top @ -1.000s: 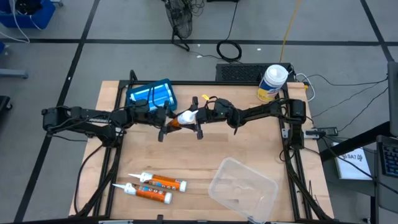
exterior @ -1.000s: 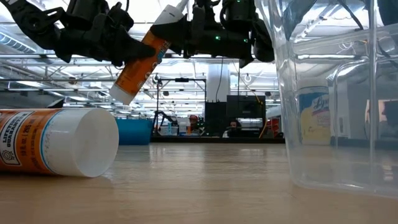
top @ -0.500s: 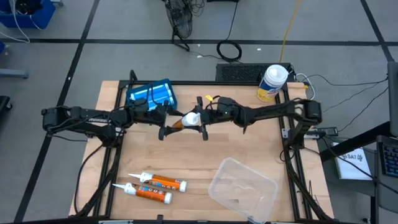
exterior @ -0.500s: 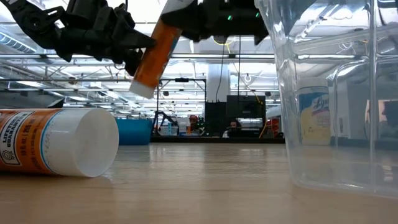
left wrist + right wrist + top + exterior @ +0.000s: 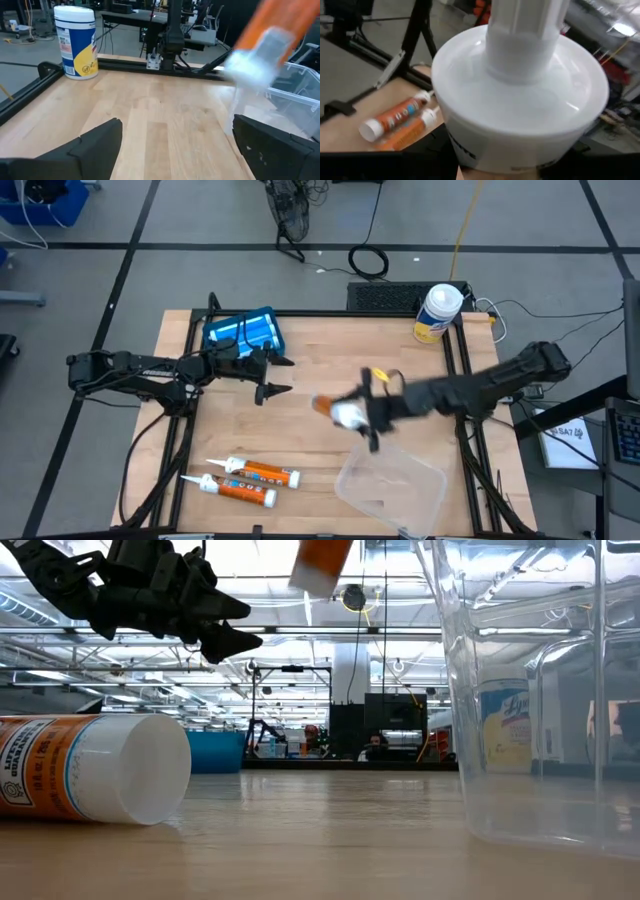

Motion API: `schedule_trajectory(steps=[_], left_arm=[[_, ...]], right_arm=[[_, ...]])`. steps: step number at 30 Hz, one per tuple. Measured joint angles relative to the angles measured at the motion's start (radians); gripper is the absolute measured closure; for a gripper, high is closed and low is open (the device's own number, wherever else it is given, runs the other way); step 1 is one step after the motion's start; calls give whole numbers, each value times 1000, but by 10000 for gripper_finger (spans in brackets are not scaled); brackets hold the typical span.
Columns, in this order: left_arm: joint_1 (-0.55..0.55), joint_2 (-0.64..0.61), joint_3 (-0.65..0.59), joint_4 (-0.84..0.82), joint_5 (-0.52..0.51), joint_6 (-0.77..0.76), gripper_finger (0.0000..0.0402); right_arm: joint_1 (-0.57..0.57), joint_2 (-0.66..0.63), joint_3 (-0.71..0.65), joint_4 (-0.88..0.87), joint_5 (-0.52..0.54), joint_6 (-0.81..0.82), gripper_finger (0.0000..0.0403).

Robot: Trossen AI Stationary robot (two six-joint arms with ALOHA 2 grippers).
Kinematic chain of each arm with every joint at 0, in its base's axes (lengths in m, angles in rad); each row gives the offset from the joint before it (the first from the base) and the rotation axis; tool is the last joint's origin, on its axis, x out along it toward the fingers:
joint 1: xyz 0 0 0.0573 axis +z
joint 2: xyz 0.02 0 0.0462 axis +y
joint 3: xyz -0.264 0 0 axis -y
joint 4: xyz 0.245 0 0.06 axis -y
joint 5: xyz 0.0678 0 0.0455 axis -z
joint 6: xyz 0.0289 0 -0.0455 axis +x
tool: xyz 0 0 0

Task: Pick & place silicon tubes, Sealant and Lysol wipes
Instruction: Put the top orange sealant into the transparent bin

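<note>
High view: right gripper (image 5: 368,412) is clamped on the sealant tube (image 5: 340,410), carried above the table just beside the far-left corner of the clear bin (image 5: 392,477). Judged step: transport toward the bin; next move calls for centring over its opening, lowering, then releasing. Tube's long axis is steeply tilted, orange body toward the left arm's side, white nozzle end toward the gripper. Left gripper (image 5: 275,374) hangs empty, fingers apart, well away from the bin, near the blue pack (image 5: 243,332). Two silicon tubes (image 5: 250,480) lie left of the bin; Lysol wipes (image 5: 438,313) stand upright beyond it at the far edge.

Low view: only the tube's tip (image 5: 320,562) shows, high and left of the bin wall.

Left wrist view: jaws apart, nothing held; wipes canister stands opposite.

Right wrist view: tube's white end fills the frame
</note>
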Motion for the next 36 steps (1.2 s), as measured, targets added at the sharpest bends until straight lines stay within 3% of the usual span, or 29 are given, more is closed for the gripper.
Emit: schedule_trajectory(steps=[4, 10, 15, 19, 23, 26, 28, 32, 33, 36], left_arm=[[0, 0, 0, 0, 0, 1, 28], [0, 0, 0, -1, 1, 2, 24], [0, 0, -1, -1, 1, 2, 31], [0, 0, -1, -2, 2, 2, 29], [0, 0, -1, -2, 2, 2, 24], [0, 0, -1, -2, 2, 2, 25], [0, 0, -1, -2, 2, 1, 28], [0, 0, -1, -2, 2, 1, 34], [0, 0, -1, -2, 2, 1, 34], [0, 0, -1, -2, 2, 1, 30]], right_arm=[[205, 14, 55, -40, 280, 2, 207], [446, 164, 285, -101, 707, -29, 207], [530, 320, 527, -119, 1083, -136, 207], [557, 391, 626, -108, 1215, -166, 207], [568, 413, 632, -115, 1196, -87, 207], [568, 402, 621, -133, 1094, 7, 207], [570, 381, 619, -211, 927, 125, 207], [517, 332, 619, -448, 330, 515, 207], [502, 331, 619, -491, 234, 598, 207], [471, 333, 618, -653, 191, 827, 207]])
